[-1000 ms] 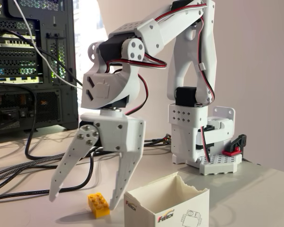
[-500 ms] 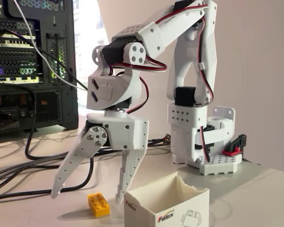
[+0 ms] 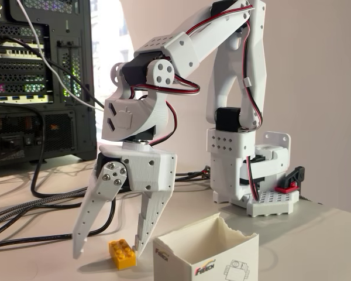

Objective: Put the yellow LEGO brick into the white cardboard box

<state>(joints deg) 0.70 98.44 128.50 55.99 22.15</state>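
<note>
Plain pale wall [image 3: 327,88]; bright, perhaps a window [image 3: 108,35], behind.

Black computer tower [image 3: 38,76] at left; braided cables [image 3: 23,211] trail across table [image 3: 333,246].

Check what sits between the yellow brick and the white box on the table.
In the fixed view, the tool's finger tip on the picture's right comes down between the yellow brick and the white box; otherwise that strip of table is bare.
</note>
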